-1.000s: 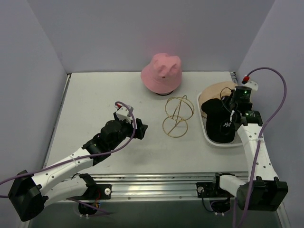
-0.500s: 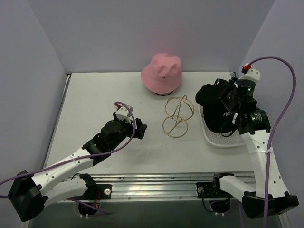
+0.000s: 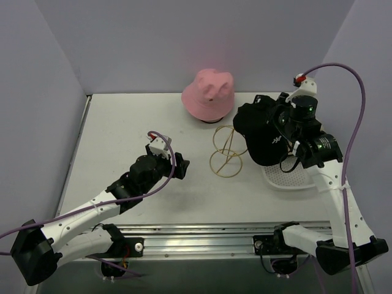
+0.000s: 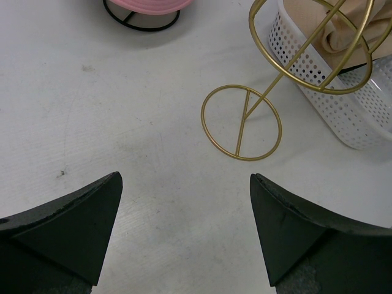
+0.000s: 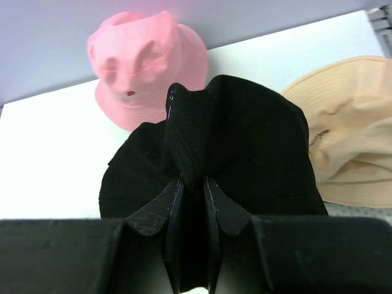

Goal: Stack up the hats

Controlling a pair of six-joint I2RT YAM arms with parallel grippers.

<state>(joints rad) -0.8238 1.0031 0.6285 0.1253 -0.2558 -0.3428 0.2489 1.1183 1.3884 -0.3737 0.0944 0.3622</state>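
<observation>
We see R gripper (image 5: 191, 184) pinched tight on a fold of the black cap (image 3: 260, 138), which hangs above the white tray (image 3: 288, 179), at 3 o'clock of the gold wire frame (image 3: 229, 150). L gripper (image 4: 184, 184) is spread wide w/ nothing in it, at 8 o'clock of frame. Pink hat (image 3: 208, 93) sits at 12 o'clock, tan hat (image 5: 346, 141) in tray.

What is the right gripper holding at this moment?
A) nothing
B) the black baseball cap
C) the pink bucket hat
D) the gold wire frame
B: in the right wrist view the right gripper is pinched shut on a fold of the black baseball cap, while the pink bucket hat sits apart from it, untouched.
</observation>
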